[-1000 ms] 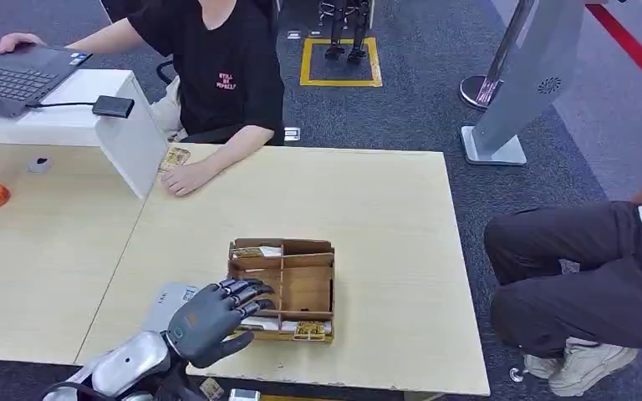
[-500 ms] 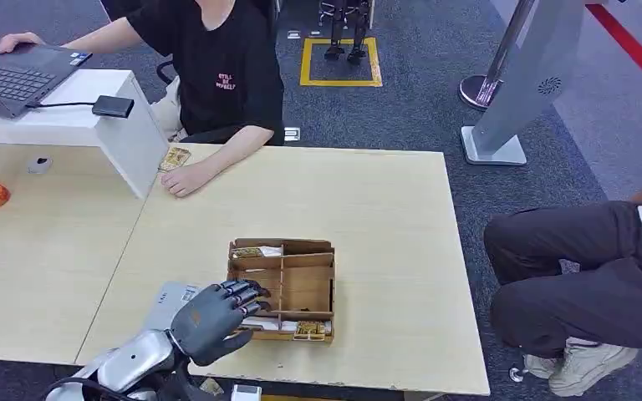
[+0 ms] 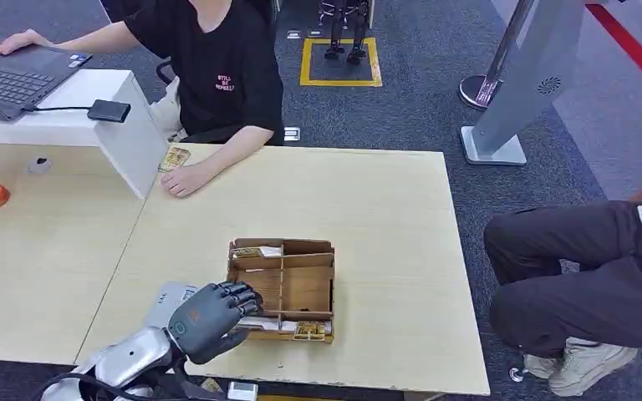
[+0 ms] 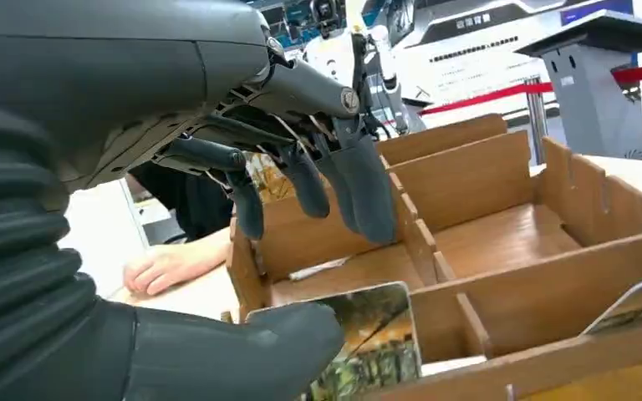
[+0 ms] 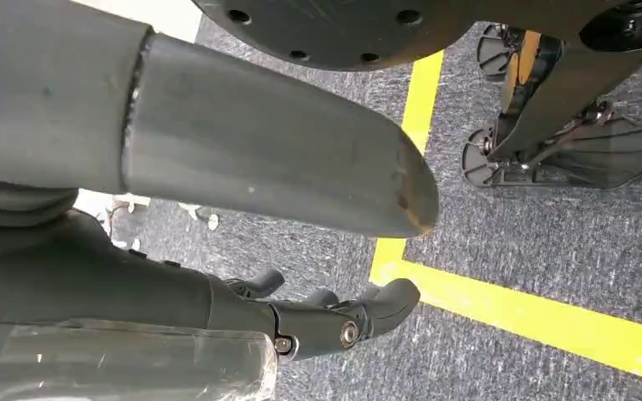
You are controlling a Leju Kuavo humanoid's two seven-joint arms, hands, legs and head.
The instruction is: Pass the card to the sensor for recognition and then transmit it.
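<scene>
Head view, left robot hand [image 3: 209,312] over box [image 3: 305,291] near table edge [image 3: 301,386]

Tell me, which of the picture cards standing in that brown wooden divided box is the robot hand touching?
The patterned card in the near corner slot below the left robot hand; the thumb presses it. The other near-row card stands apart.

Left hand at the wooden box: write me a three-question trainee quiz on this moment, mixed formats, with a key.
1. True or false: the left hand is at the near left corner of the wooden box.
2. In the left wrist view, what does the thumb touch? A) a card B) the laptop C) a bottle
3. Fill in: the seated person's hand rests on the ____.

Key: 1 true; 2 A; 3 table.
</scene>
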